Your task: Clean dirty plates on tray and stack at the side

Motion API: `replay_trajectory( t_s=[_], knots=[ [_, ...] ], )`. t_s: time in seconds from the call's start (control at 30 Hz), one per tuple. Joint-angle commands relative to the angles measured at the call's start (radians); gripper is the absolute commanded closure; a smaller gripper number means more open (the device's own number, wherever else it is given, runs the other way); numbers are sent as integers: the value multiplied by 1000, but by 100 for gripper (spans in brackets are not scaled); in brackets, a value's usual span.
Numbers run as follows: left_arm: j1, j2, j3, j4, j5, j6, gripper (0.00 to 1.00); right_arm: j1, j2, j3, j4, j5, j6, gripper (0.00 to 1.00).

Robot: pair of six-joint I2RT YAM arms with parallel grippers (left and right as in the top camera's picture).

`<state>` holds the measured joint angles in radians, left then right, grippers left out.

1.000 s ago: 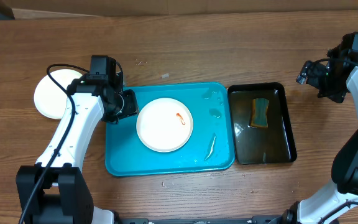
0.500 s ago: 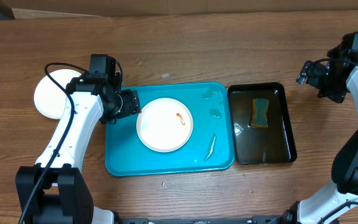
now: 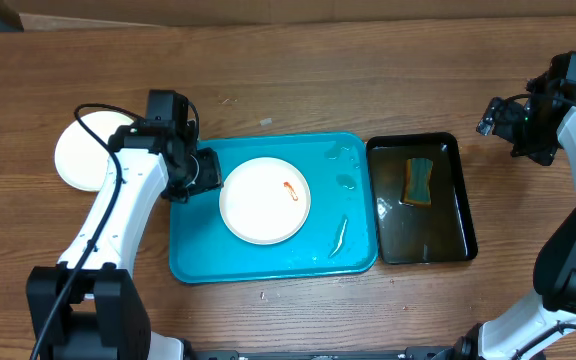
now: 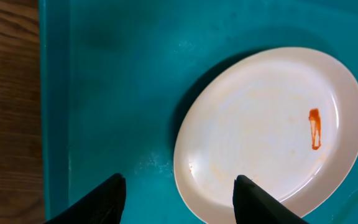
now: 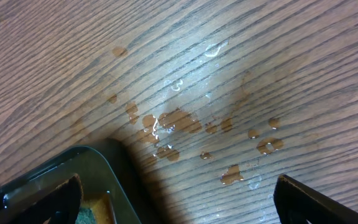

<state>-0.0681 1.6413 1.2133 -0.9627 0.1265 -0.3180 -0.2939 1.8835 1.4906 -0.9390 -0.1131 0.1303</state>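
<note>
Nearest the robot's base, the turquoise tray (image 3: 268, 268) lies along the front of the table (image 3: 318, 80), with a streak of water (image 3: 339, 237) on its floor. Just beyond that, one cream plate (image 3: 264, 199) sits flat in the tray's middle and carries a red-orange smear (image 3: 290, 190), so by my reading it has not been cleaned yet. At the plate's left rim hangs the left gripper (image 3: 206, 168); the wrist view shows its jaws spread and pinching nothing, one finger over bare tray and the other over the plate's edge, as if lining up to take the rim. Left of the tray, off on the wood, a white plate (image 3: 80, 155) rests as the start of the side stack; the arm covers part of it and I cannot tell whether a second plate lies under it. To the right, the black tub (image 3: 463, 215) touches the tray's side and holds water and the sponge (image 3: 419, 181), which nobody is holding. Farthest off, the right gripper (image 5: 188, 200) hovers with jaws wide apart and empty over wet droplets (image 5: 166, 121) beyond the tub's corner. Wiping this plate and stacking it appear to be what is left.
</note>
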Motion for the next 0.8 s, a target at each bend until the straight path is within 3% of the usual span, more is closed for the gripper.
replay_trajectory(
  t_s=[0.0,0.2,0.33,0.43,0.6,0.7,0.77],
  knots=[
    [-20,1,-27,-5,-2,-4,42,-5,-24,14,4,5,1,0],
    [-34,1,-33,-8,-2,-4,35,-4,-24,14,73,-82,2,0],
    [-34,1,-33,4,-3,-4,24,-4,-24,14,-42,-509,64,0],
    [-34,1,-33,11,-2,-4,16,1,-24,12,-118,-665,69,4],
    [-34,1,-33,11,-3,-4,0,70,-25,11,-242,-607,18,26],
    [-34,1,-33,11,-3,-4,0,135,-25,10,-293,-448,21,42],
    [-34,1,-33,10,-3,-4,0,181,-25,6,-319,-327,47,44]
  ],
)
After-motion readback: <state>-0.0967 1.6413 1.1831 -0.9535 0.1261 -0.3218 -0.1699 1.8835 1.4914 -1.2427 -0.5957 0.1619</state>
